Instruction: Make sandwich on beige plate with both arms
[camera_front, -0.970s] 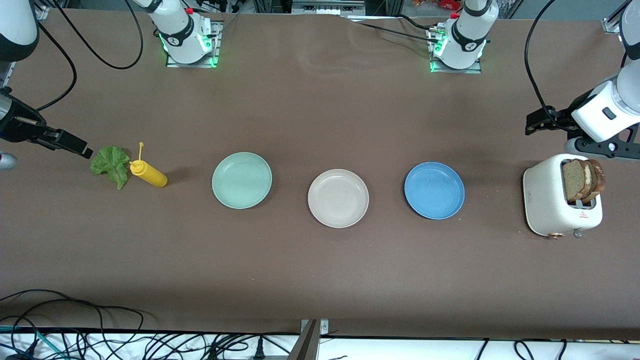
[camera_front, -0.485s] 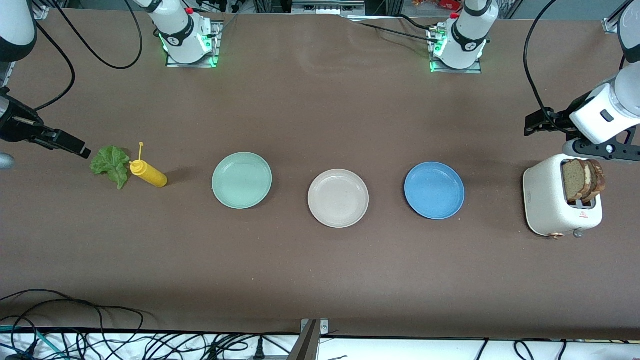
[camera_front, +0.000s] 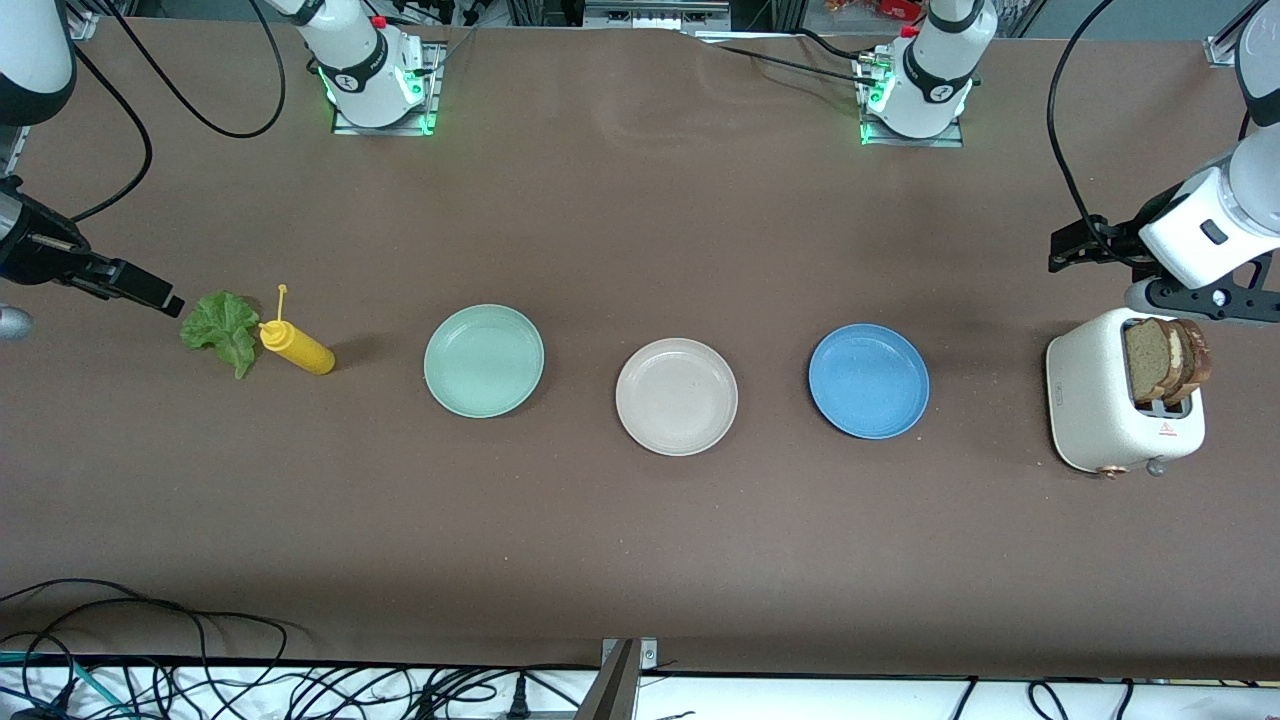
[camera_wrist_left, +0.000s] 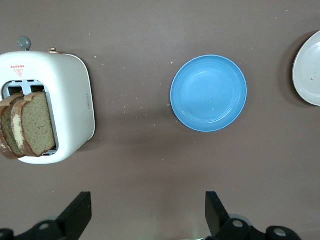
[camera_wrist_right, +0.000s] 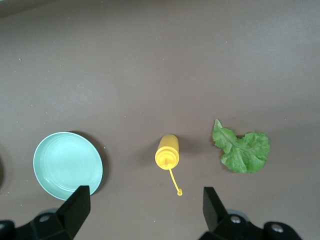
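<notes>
A plain brown table (camera_front: 640, 520) is seen, with three plates in a row across the middle. The beige plate (camera_front: 676, 396) is sat between the mint-green plate (camera_front: 484, 360) and the blue plate (camera_front: 868, 380), and nothing is on it yet, so basically the whole sandwich is left to be built. Two bread slices (camera_front: 1165, 358) are parked in the white toaster (camera_front: 1110, 410) at the left arm's end; the lettuce leaf (camera_front: 223, 328) is lying beside the yellow mustard bottle (camera_front: 295, 346) at the right arm's end. The left gripper (camera_wrist_left: 147, 216) is held wide open over bare table near the toaster, the right gripper (camera_wrist_right: 145, 212) likewise spread and empty near the lettuce
</notes>
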